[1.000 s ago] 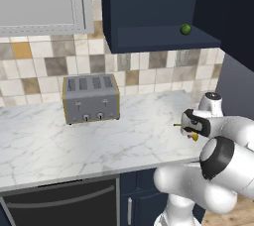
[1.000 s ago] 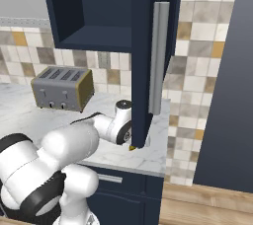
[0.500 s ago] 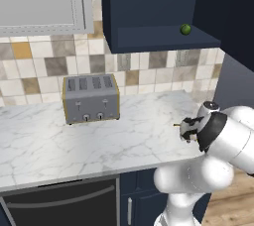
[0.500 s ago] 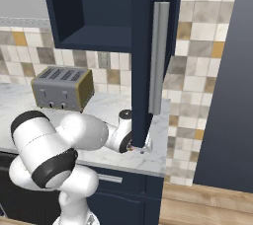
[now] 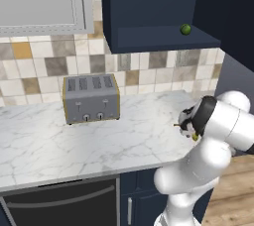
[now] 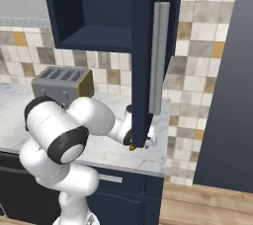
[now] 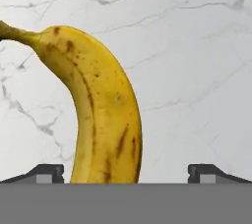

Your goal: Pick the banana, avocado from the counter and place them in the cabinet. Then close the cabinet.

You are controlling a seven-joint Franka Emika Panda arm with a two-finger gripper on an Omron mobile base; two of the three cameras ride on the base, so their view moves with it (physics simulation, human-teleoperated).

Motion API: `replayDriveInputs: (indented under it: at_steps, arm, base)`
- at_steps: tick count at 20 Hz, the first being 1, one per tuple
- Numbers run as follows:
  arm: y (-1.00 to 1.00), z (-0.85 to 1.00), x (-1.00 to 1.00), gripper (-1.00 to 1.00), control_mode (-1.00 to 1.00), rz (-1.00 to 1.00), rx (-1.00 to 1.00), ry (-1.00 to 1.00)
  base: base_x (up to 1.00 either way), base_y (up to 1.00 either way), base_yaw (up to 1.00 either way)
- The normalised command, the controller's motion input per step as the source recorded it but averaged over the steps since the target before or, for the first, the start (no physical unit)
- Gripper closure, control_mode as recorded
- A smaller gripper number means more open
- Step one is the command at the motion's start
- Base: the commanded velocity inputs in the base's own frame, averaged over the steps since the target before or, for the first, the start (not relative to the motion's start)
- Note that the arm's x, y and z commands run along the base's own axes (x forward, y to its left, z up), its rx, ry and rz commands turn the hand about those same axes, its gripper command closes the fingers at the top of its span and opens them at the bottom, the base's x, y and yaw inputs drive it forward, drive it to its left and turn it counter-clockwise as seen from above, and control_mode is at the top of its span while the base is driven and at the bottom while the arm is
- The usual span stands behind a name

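A: Step in hand?
B: Banana (image 7: 101, 115) pickup. It lay on the surface (image 7: 197, 70), between the wide-open gripper (image 7: 125, 171) tips, nearer seven o'clock. Next: lower, close.
A: Other views?
B: Left base view showed the avocado (image 5: 185, 29) already shelved in the cabinet (image 5: 149, 2).

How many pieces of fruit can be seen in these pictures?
2. The avocado sits on the shelf of the open cabinet. The banana lies on the counter between the open gripper tips. Others may be hidden.
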Motion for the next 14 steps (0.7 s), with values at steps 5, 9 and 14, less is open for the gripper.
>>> replayDriveInputs:
  at_steps: [5,9,14]
  arm:
    - [0.02,-0.62,0.3,1.0,-1.0,0.0,0.0,0.06]
    - [0.0,-0.67,0.0,1.0,-1.0,0.0,0.01,0.05]
    - [0.51,-0.1,-0.23,1.0,-1.0,0.0,-0.02,0.0]
  base:
    - [0.0,0.0,0.0]
    - [0.0,0.0,0.0]
    - [0.0,0.0,0.0]
